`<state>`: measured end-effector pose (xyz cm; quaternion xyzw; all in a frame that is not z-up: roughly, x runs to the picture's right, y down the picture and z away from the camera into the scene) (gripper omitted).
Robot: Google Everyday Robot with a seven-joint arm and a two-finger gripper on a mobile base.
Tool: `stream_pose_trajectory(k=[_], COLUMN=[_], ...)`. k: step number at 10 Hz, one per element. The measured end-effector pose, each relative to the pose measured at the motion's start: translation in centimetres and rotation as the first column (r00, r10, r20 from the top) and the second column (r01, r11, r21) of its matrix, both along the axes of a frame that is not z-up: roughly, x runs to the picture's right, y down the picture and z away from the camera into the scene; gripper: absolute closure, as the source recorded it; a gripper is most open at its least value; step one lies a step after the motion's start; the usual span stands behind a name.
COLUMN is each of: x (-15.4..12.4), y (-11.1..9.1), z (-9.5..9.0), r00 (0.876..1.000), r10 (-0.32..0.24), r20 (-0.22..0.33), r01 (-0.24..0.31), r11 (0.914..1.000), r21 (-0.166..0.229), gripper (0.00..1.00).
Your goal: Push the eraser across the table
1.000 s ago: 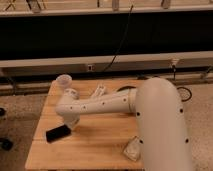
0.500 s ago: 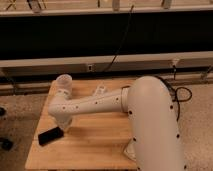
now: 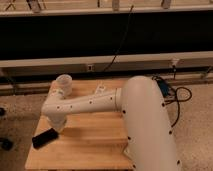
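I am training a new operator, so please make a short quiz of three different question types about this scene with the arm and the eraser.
1. True or false: the eraser lies near the left edge of the table.
2. Multiple choice: where is the hand?
A. lifted high above the table's middle
B. low over the table, just right of the eraser
C. off the table, over the floor
3. Fill in: a translucent ____ stands near the table's far left corner.

Key
1. True.
2. B.
3. Cup.
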<state>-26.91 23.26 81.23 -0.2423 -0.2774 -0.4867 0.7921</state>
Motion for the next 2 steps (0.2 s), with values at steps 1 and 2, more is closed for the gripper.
stream_pose_trajectory(k=[1, 2], x=[-0.32, -0.44], y=[0.07, -0.09], z=[-0.08, -0.02], r00=[1.000, 1.000], r10=[-0.003, -0.012], r20=[0.007, 0.008], r01=[0.003, 0.012], r11=[1.0000, 0.9999], r21=[0.001, 0.006], gripper=[0.99, 0.99])
